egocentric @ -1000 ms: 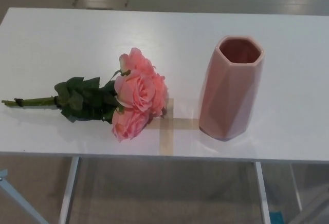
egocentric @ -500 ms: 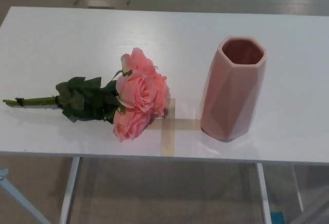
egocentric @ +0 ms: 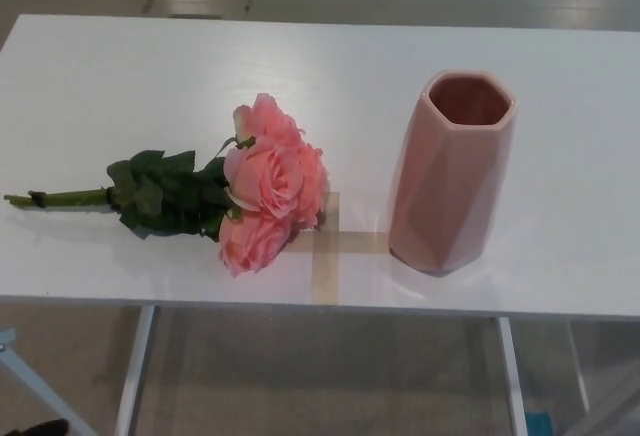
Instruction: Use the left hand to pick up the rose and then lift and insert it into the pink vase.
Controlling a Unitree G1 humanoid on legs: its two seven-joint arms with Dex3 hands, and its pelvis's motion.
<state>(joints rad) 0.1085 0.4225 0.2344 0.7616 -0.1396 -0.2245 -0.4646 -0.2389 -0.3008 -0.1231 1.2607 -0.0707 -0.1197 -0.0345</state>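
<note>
On the white surface (egocentric: pixel 120 66) the rose (egocentric: pixel 262 184) lies flat, stem pointing left, beside the upright pink vase (egocentric: pixel 452 171), only the tip of my left hand in view, and a clumsy reach could knock that tall vase over.

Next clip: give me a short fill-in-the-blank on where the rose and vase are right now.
1. The rose lies flat on the white ____.
2. Its stem end points toward the picture's ____.
3. The pink vase stands ____, its mouth holding no flower.
4. The blooms rest beside a cross of ____ stuck on the table.

Missing words: table; left; upright; tape
</note>
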